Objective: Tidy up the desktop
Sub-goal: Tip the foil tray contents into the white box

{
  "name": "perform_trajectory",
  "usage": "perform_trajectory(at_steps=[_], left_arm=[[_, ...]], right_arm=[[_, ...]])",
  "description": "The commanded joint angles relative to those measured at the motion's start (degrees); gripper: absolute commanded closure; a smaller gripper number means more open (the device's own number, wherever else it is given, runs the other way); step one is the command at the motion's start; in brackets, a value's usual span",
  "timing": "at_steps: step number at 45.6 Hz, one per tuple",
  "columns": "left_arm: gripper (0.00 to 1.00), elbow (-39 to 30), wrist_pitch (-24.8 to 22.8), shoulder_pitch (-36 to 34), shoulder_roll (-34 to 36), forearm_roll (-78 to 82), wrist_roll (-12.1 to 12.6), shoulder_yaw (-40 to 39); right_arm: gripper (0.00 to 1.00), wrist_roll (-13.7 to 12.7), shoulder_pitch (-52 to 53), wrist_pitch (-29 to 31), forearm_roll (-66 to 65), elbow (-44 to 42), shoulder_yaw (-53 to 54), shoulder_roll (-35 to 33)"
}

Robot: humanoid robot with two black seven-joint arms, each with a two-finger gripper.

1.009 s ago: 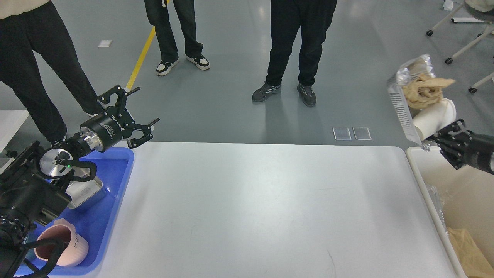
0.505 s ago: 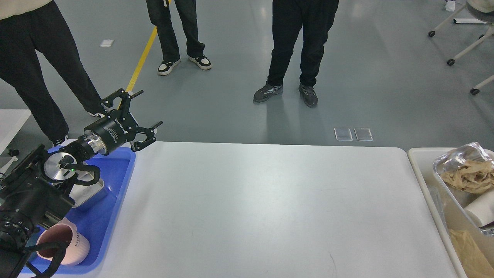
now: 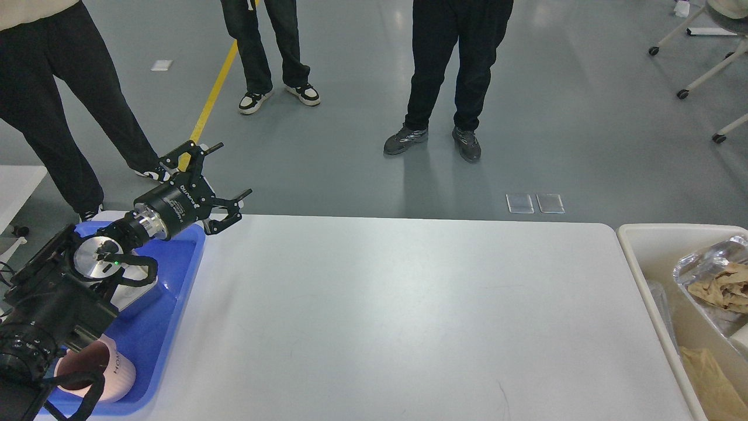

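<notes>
Across the middle of the view lies the desktop [image 3: 409, 316], a white matte rectangle with rounded corners and faint scuffs, its long axis running left to right. You see your left gripper [image 3: 217, 178] released, fingers spread, hovering over the far-left corner; the tabletop extends rightward and nearer from it. Your right gripper is out of view. Along the left edge, a blue plastic tray [image 3: 175, 304] holds a pink mug [image 3: 96, 374] and a metal tin [image 3: 137, 292]; off the right edge, a beige bin [image 3: 646, 257] holds crumpled foil [image 3: 704, 266] and brown paper [image 3: 710, 377].
</notes>
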Motion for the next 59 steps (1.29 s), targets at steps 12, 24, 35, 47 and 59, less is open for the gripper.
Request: perform_trajectory(at_steps=[12,24,35,47,59], left_arm=[[0.04,0.01,0.0,0.0,-0.49,0.07,0.0,-0.09],[0.04,-0.08,0.0,-0.35,0.04,-0.1,-0.09,-0.26],[0.04,-0.34,-2.2,-0.35,0.3,-0.19,0.08,-0.44],[0.04,0.01,-0.62,-1.32,-1.63,-0.19,-0.09,-0.7],[0.04,0.01,1.14,-1.58,-2.51,0.42,-0.18,-0.26]], right_arm=[[0.0,-0.36,0.08,-1.58,0.68,0.1,0.74,0.12],[0.0,-0.28,8.95,1.22,19.21,0.98,6.19,0.12],[0.0,0.95,21.26,9.13,38.47,2.56,14.71,7.49],[0.0,8.07,21.45,16.08,39.44,2.12,21.57,18.74],[0.0,8.51,17.75,16.52,39.88,2.39,21.66,21.82]])
